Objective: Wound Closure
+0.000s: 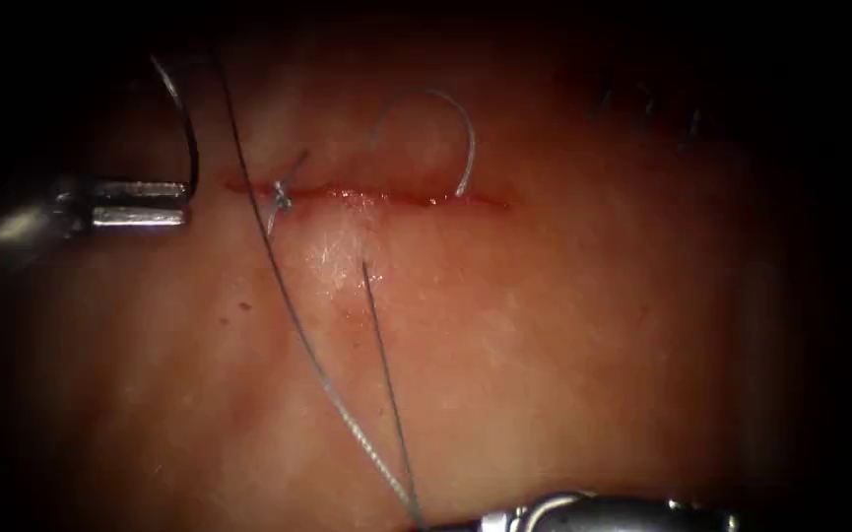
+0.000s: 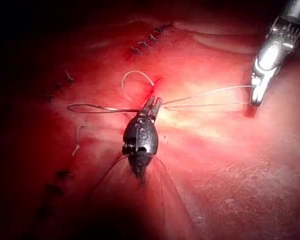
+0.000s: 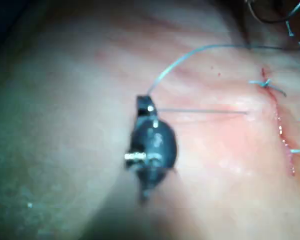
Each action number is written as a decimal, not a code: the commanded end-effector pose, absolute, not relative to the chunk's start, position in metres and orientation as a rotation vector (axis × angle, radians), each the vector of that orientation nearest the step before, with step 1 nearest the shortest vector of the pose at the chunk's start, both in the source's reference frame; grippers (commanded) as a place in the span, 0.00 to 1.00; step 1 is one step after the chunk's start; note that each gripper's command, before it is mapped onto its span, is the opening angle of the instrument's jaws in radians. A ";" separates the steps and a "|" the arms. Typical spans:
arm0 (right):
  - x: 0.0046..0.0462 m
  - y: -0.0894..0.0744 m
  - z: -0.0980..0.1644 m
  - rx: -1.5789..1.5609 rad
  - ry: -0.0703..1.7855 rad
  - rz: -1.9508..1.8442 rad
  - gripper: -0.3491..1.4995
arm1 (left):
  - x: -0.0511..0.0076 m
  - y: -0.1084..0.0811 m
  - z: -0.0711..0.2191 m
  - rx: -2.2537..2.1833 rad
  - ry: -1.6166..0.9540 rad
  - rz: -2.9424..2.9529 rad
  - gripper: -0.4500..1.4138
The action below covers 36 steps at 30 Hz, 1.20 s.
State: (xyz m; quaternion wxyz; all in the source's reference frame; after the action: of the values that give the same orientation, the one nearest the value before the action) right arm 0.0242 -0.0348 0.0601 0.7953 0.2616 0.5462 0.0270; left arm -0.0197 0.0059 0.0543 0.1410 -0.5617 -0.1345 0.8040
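The cut (image 1: 396, 200) runs across the tissue (image 1: 593, 325), with a tied knot (image 1: 281, 194) near its left end. My left tool (image 1: 184, 202) is just left of the cut, shut on the dark curved needle (image 1: 189, 128) near one end. The needle arcs upward, free of the tissue. In the left wrist view the left tool (image 2: 152, 104) holds the needle (image 2: 90, 108). At the lower edge my right tool (image 1: 424, 522) is shut on the thread (image 1: 297, 315). A second strand (image 1: 386, 374) rises from the tissue below the cut. A thread loop (image 1: 455, 108) stands above the cut. My right tool (image 3: 146, 104) grips the thread (image 3: 200, 111).
Older dark stitches (image 1: 647, 103) lie at the far upper right of the tissue, also seen as a row of stitches (image 2: 145, 42) in the left wrist view. Red fluid (image 1: 347, 197) wets the cut's edges. The right tool (image 2: 257, 95) shows beyond the left one.
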 end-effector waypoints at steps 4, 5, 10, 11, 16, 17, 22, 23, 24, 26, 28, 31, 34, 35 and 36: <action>0.0254 -0.034 0.061 0.503 1.237 0.097 0.55 | -0.0201 0.006 0.055 -1.624 -0.388 2.326 0.00; 0.0254 -0.034 0.061 0.503 1.237 0.097 0.55 | -0.0201 0.006 0.055 -1.624 -0.388 2.326 0.00; 0.0230 -0.030 0.062 0.352 1.229 0.243 0.98 | -0.0200 0.006 0.055 -1.628 -0.393 2.325 0.00; 0.0220 -0.030 0.063 0.340 1.237 0.257 0.97 | -0.0199 0.006 0.055 -1.629 -0.393 2.326 0.00; 0.0211 -0.028 0.065 0.283 1.220 0.278 0.94 | -0.0202 0.006 0.056 -1.622 -0.393 2.327 0.00; 0.0211 -0.028 0.065 0.283 1.220 0.278 0.94 | -0.0202 0.006 0.056 -1.622 -0.393 2.327 0.00; 0.0227 -0.025 0.067 0.229 1.211 0.286 0.91 | -0.0206 0.006 0.056 -1.625 -0.405 2.325 0.00; 0.0237 -0.024 0.068 0.205 1.224 0.302 0.90 | -0.0207 0.006 0.056 -1.625 -0.409 2.327 0.00; 0.0242 -0.023 0.068 0.192 1.230 0.301 0.90 | -0.0207 0.006 0.056 -1.625 -0.409 2.327 0.00; 0.0251 -0.023 0.069 0.174 1.232 0.304 0.89 | -0.0207 0.006 0.056 -1.625 -0.409 2.327 0.00; 0.0261 -0.022 0.070 0.154 1.238 0.318 0.88 | -0.0207 0.006 0.056 -1.622 -0.414 2.323 0.00; 0.0268 -0.021 0.071 0.130 1.244 0.334 0.88 | -0.0207 0.006 0.056 -1.622 -0.413 2.323 0.00; 0.0277 -0.021 0.071 0.118 1.244 0.339 0.88 | -0.0207 0.006 0.056 -1.622 -0.413 2.323 0.00; 0.0280 -0.021 0.071 0.112 1.243 0.336 0.88 | -0.0207 0.006 0.056 -1.622 -0.413 2.323 0.00; 0.0285 -0.021 0.071 0.110 1.241 0.339 0.88 | -0.0208 0.006 0.056 -1.622 -0.413 2.323 0.00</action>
State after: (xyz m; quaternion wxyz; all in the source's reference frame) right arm 0.0276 -0.0209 0.0708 0.7994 0.0508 0.5769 0.1599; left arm -0.0203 0.0054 0.0551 0.1393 -0.5602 -0.1440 0.8037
